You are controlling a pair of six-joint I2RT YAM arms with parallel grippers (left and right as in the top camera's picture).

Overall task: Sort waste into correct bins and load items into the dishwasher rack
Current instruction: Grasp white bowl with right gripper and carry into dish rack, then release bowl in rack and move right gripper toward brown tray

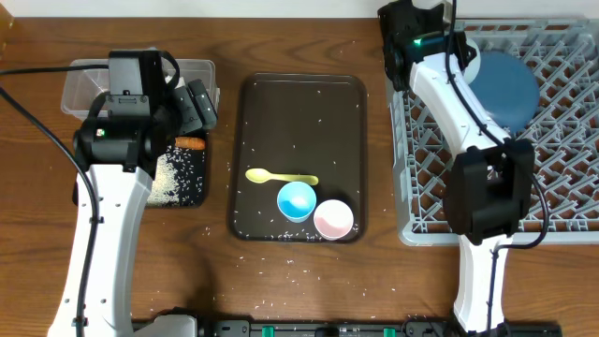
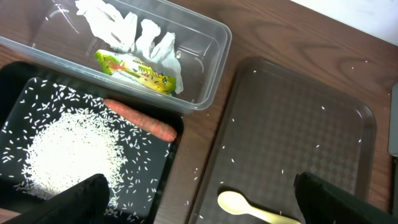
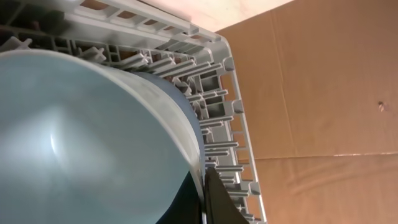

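The waste part looks nearly finished. The tissue [image 2: 124,28] and the yellow-green wrapper [image 2: 137,70] lie inside the clear tub [image 2: 214,59]. The rice [image 2: 68,146] and the carrot stick [image 2: 140,118] lie in the black tray [image 2: 15,78] just beside it. A few grains are scattered on the brown tray [image 1: 299,112] and on the table in front of it.

The loading part is only begun, I think. The dark-blue bowl [image 1: 505,84] is in the rack [image 1: 562,187], near its far side. The right gripper [image 3: 204,199] is at the rim of a second, pale bowl with a finger on each side, so it seems closed on the bowl and not yet let go.

The yellow spoon [image 1: 279,177], the blue cup [image 1: 297,200] and the pink cup [image 1: 333,218] wait on the brown tray, the two cups touching.

The left gripper [image 2: 208,190] hangs above the black tray, its fingers wide apart and holding nothing.
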